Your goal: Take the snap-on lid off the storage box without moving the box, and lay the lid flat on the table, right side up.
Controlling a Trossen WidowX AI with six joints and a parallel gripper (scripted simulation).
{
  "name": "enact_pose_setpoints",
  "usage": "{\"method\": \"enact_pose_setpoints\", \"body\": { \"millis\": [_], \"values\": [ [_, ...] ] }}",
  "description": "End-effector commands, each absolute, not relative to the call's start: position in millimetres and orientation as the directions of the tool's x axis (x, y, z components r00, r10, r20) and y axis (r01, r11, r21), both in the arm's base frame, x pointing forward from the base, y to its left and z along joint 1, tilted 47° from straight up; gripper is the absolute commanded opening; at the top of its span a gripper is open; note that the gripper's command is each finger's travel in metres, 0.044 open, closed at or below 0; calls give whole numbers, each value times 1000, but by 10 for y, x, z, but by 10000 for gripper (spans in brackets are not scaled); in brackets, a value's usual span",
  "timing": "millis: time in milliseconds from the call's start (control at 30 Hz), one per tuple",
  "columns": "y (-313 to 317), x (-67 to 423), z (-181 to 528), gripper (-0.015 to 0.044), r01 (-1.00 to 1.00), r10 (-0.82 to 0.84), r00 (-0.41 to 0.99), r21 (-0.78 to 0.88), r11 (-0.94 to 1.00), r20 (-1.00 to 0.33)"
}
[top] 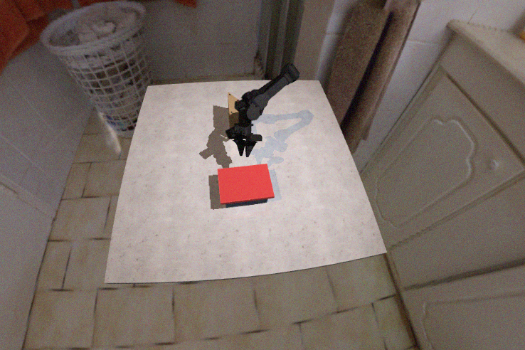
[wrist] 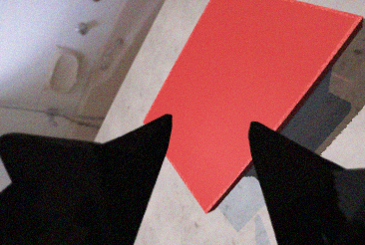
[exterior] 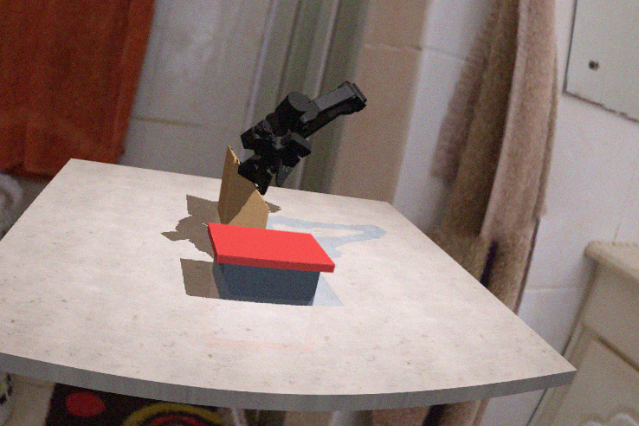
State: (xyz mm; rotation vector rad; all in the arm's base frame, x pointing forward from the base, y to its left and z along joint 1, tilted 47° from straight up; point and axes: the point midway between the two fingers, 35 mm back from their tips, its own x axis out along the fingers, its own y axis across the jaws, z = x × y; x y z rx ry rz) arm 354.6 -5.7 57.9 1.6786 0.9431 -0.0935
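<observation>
A red flat lid (top: 243, 183) (exterior: 267, 247) (wrist: 249, 85) sits on the dark blue-grey storage box (top: 247, 203) (exterior: 266, 284) (wrist: 319, 115) near the middle of the pale table (top: 169, 218) (exterior: 93, 266). My gripper (top: 245, 151) (exterior: 267, 186) (wrist: 209, 124) hangs in the air above the table, behind the far edge of the lid, and points down. Its fingers stand partly apart with nothing between them. In the wrist view the lid shows below, between the two black fingertips, and the fingers do not touch it.
A tan wedge-shaped arm base (top: 230, 102) (exterior: 237, 202) stands behind the box. A white laundry basket (top: 102, 62) is off the table's far left corner. A cream cabinet (top: 457, 146) is on the right. Towels hang on the far wall.
</observation>
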Motion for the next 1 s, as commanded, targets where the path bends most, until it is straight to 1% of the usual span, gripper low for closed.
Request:
{"method": "enact_pose_setpoints", "body": {
  "millis": [0,467,567,767,967],
  "values": [
    [-163,3065,424,235,711,596,686,556,-430,-417],
    [-177,3098,435,235,706,589,689,573,-416,-422],
    [-152,3066,410,235,711,596,686,556,-430,-417],
    [201,3011,72,235,711,597,686,555,-431,-416],
    [215,3008,63,235,711,597,686,555,-431,-415]
  ]
}}
